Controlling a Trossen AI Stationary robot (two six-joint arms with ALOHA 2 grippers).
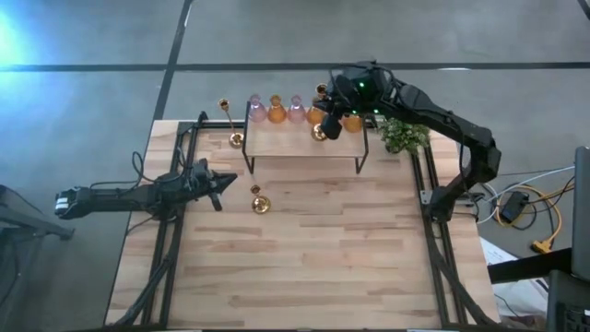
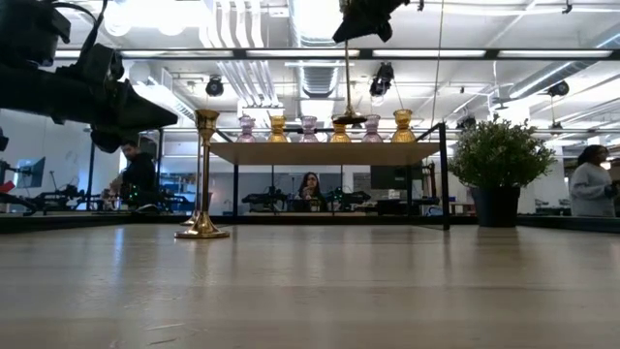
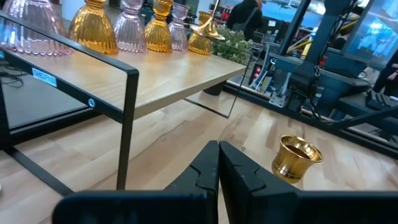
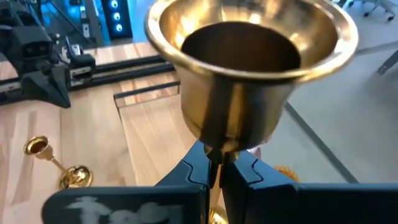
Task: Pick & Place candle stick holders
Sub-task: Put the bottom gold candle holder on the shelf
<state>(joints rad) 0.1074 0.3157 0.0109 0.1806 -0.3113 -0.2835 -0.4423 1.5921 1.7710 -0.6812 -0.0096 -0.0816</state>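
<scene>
Several amber and pink glass holders [image 1: 275,109] stand in a row on the far part of a small shelf [image 1: 304,148]. My right gripper [image 1: 330,124] is over the shelf, shut on a gold candlestick [image 4: 249,62]. A second gold candlestick [image 1: 236,138] stands on its base beside the shelf's left end. A third [image 1: 260,204] stands on the table in front of the shelf. My left gripper [image 1: 229,183] is shut and empty, just left of the third candlestick [image 3: 297,158]. My right gripper pinches the thin stem [image 4: 214,155] between its two fingers, just under the candlestick's cup. The fingers lie across the stem. The candlestick hangs upright below the gripper [image 2: 363,19], with its round base [image 2: 339,120] about level with the tops of the glass holders.
A green potted plant [image 1: 403,136] stands at the shelf's right end. Black frame rails [image 1: 166,240] run along both sides of the table. Bare wood [image 1: 304,267] lies in front of the shelf. People [image 2: 593,184] show in the room behind.
</scene>
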